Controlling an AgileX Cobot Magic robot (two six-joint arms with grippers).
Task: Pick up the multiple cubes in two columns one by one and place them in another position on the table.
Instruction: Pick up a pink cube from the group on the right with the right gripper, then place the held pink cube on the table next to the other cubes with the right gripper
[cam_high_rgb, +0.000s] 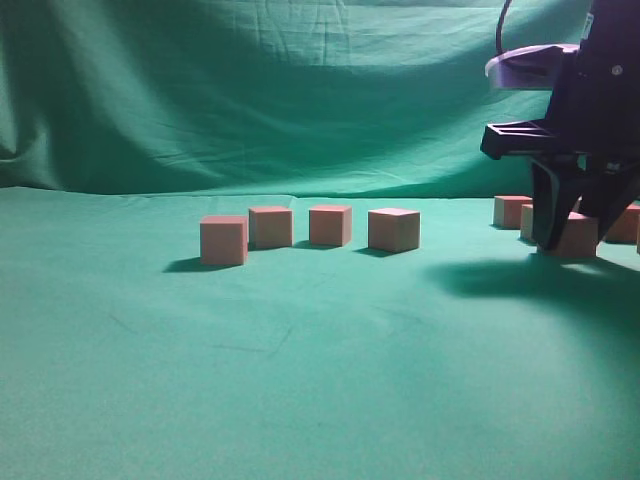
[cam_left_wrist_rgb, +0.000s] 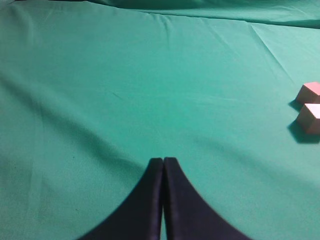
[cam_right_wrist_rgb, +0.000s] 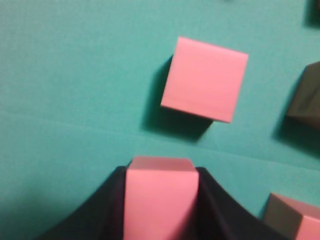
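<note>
Four cubes (cam_high_rgb: 223, 240) stand in a loose row on the teal table (cam_high_rgb: 300, 380) at mid-left. More cubes (cam_high_rgb: 511, 210) are clustered at the far right. My right gripper (cam_high_rgb: 575, 236) is down among them, its black fingers pressed against both sides of one cube (cam_right_wrist_rgb: 161, 200) that rests on the cloth. Just ahead of it lies another cube (cam_right_wrist_rgb: 205, 79). The left gripper (cam_left_wrist_rgb: 163, 161) is shut and empty above bare cloth, with two cubes (cam_left_wrist_rgb: 310, 118) off to its right.
A draped green backdrop (cam_high_rgb: 250, 90) hangs behind the table. Around the held cube, a shadowed cube (cam_right_wrist_rgb: 306, 97) sits to the right and another (cam_right_wrist_rgb: 292, 220) at the lower right. Bare cloth stretches across the front (cam_high_rgb: 300, 420).
</note>
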